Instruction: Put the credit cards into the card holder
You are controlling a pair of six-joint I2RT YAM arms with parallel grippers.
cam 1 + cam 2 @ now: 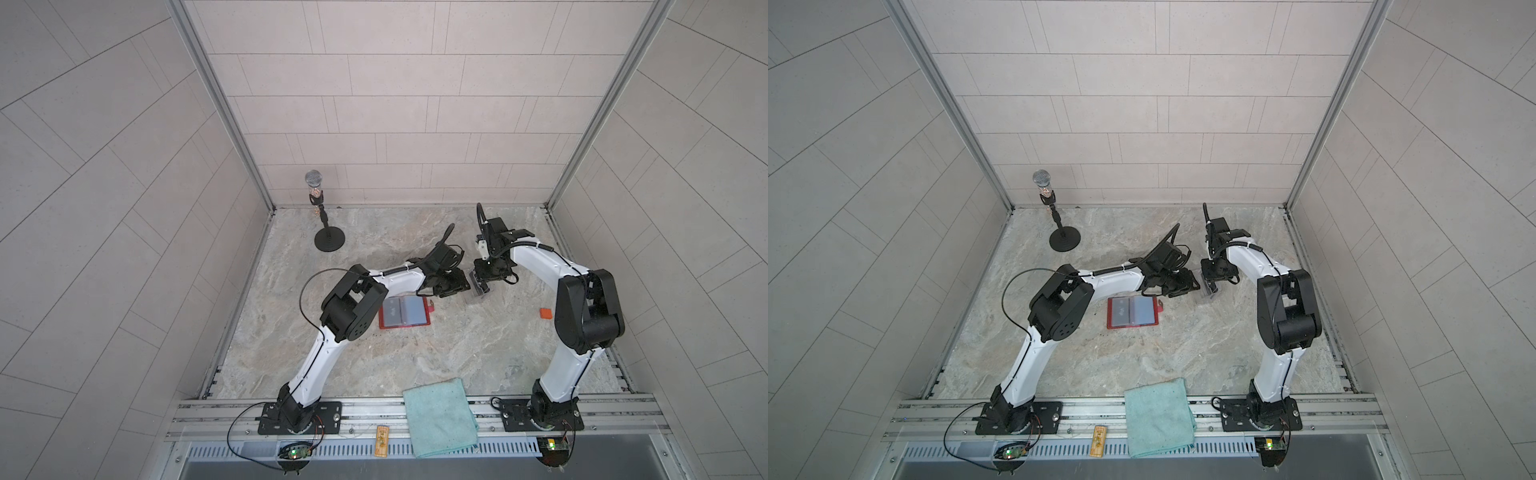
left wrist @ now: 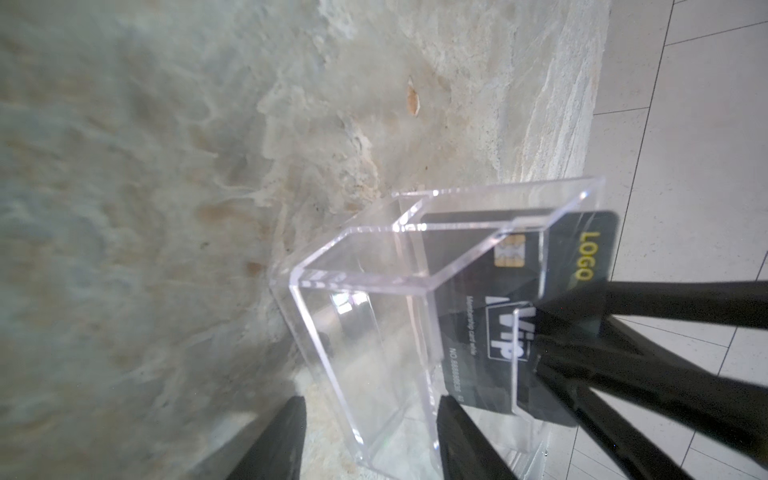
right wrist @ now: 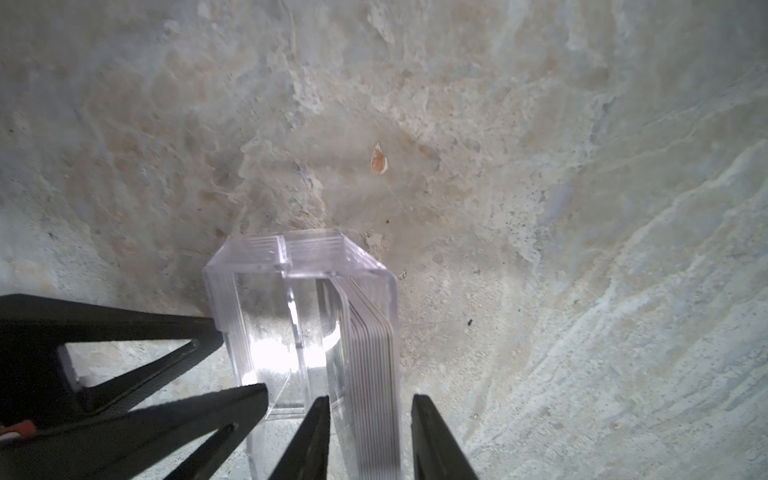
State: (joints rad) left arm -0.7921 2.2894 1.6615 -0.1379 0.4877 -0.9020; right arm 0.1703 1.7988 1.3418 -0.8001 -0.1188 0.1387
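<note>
In both top views the red card holder point(image 1: 405, 312) lies open, left of the clear box point(image 1: 473, 300). Left wrist view: the left pincer point(image 2: 368, 403) stands half wide around this box (black card point(image 2: 582, 253) inside). Right wrist view: the right pincer point(image 3: 370, 398) is narrow around the box's card stack point(image 3: 370, 353); whether it grips, I cannot tell.

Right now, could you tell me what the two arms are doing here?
Both arms are working at the clear box of credit cards. The left tool straddles the box's wall, and the right tool brackets the cards. The red card holder lies open nearby. Whether either grip is tight is unclear.
</note>
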